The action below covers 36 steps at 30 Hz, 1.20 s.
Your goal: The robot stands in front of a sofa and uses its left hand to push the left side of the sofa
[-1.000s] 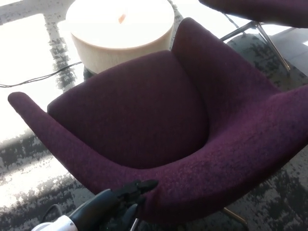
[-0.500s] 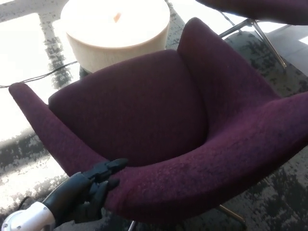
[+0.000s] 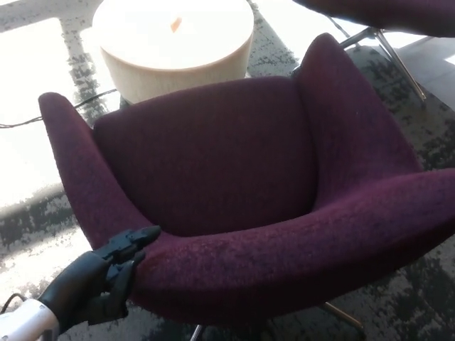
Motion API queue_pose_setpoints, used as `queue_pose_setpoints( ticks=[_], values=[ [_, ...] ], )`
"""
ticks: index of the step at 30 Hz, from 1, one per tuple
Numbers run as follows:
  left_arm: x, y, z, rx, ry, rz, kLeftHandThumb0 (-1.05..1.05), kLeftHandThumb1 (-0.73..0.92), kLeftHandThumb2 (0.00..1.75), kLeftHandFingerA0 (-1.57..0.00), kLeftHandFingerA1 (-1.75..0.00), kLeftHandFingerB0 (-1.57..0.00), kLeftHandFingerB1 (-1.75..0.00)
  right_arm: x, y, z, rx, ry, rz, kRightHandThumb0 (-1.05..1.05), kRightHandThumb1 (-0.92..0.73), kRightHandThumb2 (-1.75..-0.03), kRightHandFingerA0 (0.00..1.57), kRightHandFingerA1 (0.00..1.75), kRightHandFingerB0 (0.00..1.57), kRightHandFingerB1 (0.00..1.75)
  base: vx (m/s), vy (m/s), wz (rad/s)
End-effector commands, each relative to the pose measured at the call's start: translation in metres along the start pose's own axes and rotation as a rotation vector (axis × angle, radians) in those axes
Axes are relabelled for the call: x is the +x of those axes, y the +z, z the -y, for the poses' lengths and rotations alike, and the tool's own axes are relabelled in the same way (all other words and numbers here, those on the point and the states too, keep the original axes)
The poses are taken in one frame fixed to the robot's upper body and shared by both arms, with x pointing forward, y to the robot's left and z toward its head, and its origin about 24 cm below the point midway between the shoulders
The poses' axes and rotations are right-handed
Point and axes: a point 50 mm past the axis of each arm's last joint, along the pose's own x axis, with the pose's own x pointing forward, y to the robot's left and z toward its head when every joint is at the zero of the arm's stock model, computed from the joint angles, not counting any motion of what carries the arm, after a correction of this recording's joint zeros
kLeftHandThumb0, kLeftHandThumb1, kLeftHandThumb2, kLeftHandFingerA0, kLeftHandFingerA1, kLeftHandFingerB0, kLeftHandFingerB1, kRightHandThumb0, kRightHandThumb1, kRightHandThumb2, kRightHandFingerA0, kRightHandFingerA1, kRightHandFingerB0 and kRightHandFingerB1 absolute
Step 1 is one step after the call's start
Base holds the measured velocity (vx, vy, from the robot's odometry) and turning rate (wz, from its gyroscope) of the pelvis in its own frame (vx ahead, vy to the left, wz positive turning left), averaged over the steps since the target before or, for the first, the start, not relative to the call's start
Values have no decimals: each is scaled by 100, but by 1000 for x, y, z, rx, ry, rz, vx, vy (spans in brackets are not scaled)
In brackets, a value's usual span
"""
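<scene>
A dark purple upholstered sofa chair fills most of the head view, its backrest nearest me and its seat facing away. My black left hand comes in from the lower left and presses against the chair's near left corner, where the backrest meets the left armrest. Its fingers lie spread along the fabric edge, holding nothing. My right hand does not show.
A round cream table stands beyond the chair, with a small orange mark on top. A black cable runs across the bright floor at left. Another purple chair with metal legs sits at top right. Patterned grey carpet lies below.
The chair has swivelled: its left armrest swung right and its right wing moved further right. My left hand slid left along the backrest edge, staying pressed on the chair.
</scene>
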Motion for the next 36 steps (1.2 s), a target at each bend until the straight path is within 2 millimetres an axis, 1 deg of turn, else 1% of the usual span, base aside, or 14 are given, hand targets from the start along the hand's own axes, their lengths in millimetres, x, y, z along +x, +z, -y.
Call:
queue_pose_setpoints(
  ticks=[1, 5, 7, 9, 10, 12, 14, 16, 19, 24, 28, 29, 33, 36],
  values=[
    [-2, -2, -2, -15, 1, -3, -91, 82, 119, -8, -33, -7, -17, 0, -3, 4, -9, -5, -10, -105, -87, -85, 66, 132, 47, 119, 0, 0, 0],
    [-3, -6, -10, -25, 35, -19, -96, 82, 120, -9, -30, -8, -13, -1, -4, 3, -2, -5, -13, -105, -88, -83, 67, 132, 45, 119, 0, 0, 0],
    [-4, -9, -19, -32, 72, -25, -95, 83, 120, -9, -33, -8, -12, -1, -4, 4, -4, -5, -12, -94, -51, -133, 95, 130, 14, 85, 0, 0, 0],
    [-6, -11, -28, -56, 114, -30, -98, 83, 120, -8, -27, -7, -10, -1, -3, 4, 6, -8, -11, -105, -89, -87, 64, 134, 46, 121, 0, 0, 0],
    [-7, -13, -33, -73, 129, -43, -97, 86, 121, -7, -25, -7, -9, -1, -3, 4, 16, -13, -11, -104, -62, -144, 60, 120, 5, 87, 0, 0, 0],
    [-8, -14, -39, -76, 149, -44, -94, 87, 122, -6, -27, -6, -11, -2, -4, 5, 51, -25, -10, -105, -92, -89, 49, 137, 40, 129, 0, 0, 0],
    [-13, -17, -50, -113, 199, -52, -93, 88, 120, -7, -29, -7, -13, -3, -3, 5, 100, -43, 3, -105, -92, -92, 33, 142, 25, 129, 0, 0, 0],
    [-16, -21, -55, -128, 226, -56, -90, 88, 120, -6, -29, -6, -14, -4, -5, 5, 131, -49, -15, -61, -43, -122, 9, 77, 1, 71, 0, 0, 0],
    [-22, -25, -62, -145, 254, -61, -88, 85, 119, -7, -31, -6, -15, -4, -4, 6, 219, -72, -22, -105, -92, -95, 0, 92, 0, 80, 0, 0, 0],
    [-28, -29, -72, -164, 306, -56, -89, 82, 119, -3, -32, -4, -17, 2, -5, 15, 348, -112, -72, -105, -92, -106, 0, 0, 0, 0, 0, 0, 0],
    [-33, -32, -77, -172, 323, -64, -84, 81, 120, -1, -32, -1, -19, 5, -7, 23, 391, -146, -90, -105, -92, -108, 0, 0, 0, 0, 0, 0, 0],
    [-37, -35, -80, -175, 345, -75, -87, 92, 80, -4, -30, -3, -22, 5, -11, 30, 409, -169, -106, -105, -92, -105, 0, 0, 0, 0, 0, 0, 0],
    [-44, -42, -85, -174, 380, -98, -91, 86, 120, -6, -33, -6, -17, 5, -19, 44, 507, -214, -137, -105, -92, -102, 0, 0, 0, 0, 0, 0, 0],
    [-48, -46, -88, -186, 390, -128, -89, 84, 120, -7, -33, -6, -17, 4, -22, 52, 421, -243, -151, -105, -90, -150, 0, 54, 0, 43, 0, 0, 0]
  ],
)
